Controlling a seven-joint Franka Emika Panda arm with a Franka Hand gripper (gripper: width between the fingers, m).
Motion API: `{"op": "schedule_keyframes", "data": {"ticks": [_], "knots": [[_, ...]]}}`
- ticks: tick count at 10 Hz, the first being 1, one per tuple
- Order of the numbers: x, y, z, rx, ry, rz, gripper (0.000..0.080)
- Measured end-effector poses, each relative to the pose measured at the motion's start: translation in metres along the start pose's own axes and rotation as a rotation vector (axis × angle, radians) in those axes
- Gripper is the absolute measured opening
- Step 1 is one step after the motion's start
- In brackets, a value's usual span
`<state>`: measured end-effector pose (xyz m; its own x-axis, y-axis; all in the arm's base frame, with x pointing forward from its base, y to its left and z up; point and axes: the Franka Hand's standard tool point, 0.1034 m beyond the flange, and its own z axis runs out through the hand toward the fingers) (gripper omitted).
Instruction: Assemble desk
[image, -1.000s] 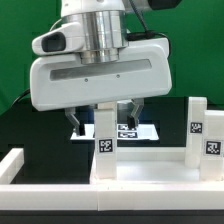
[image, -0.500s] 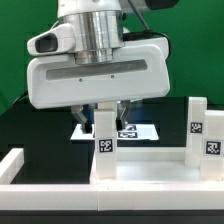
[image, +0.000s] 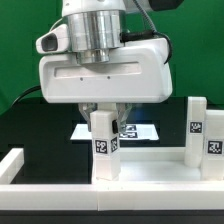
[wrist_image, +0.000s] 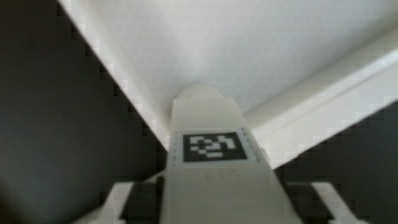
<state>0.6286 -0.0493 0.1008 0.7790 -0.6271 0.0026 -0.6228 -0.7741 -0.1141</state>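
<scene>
The white desk tabletop lies flat at the front of the exterior view. Two square tagged legs stand upright at its corner on the exterior view's right. My gripper hangs straight down over the tabletop's other near corner, shut on a third tagged leg that stands upright on the panel. In the wrist view that leg fills the space between my fingers, above the tabletop and its rim.
The marker board lies on the black table behind the held leg. A long white border bar lies at the exterior view's front left. A green backdrop closes off the back.
My gripper has shifted toward the exterior view's right and turned about its vertical axis, and the held leg has turned with it on the tabletop corner.
</scene>
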Motion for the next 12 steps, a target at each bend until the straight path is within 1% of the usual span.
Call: {"op": "schedule_keyframes", "data": {"ticks": [1,2,3,4,5,7,8,9,10,11,12], "knots": [[-0.0014,-0.0011,-0.0009,-0.006,-0.01,0.203,0.0287],[-0.0007,-0.0031,-0.0018,0.005,-0.023,0.409,0.0287],[0.0004,-0.0029,-0.0008,0.027,-0.038,0.616,0.0287],[0.0007,-0.0035,0.0004,0.042,-0.049,0.78,0.0287],[0.0003,-0.0053,0.0003,0.042,-0.049,0.875,0.0287],[-0.001,-0.0058,0.0015,0.041,-0.048,0.874,0.0288],[-0.0011,-0.0059,0.0016,0.042,-0.047,0.816,0.0288],[-0.001,-0.0039,0.0014,0.031,-0.04,0.622,0.0391],[0.0009,-0.0016,0.0007,0.035,-0.036,0.441,0.053],[0.0008,0.0002,0.0007,0.036,-0.038,0.266,0.0611],[-0.001,-0.0003,0.002,0.037,-0.041,0.15,0.0642]]}}
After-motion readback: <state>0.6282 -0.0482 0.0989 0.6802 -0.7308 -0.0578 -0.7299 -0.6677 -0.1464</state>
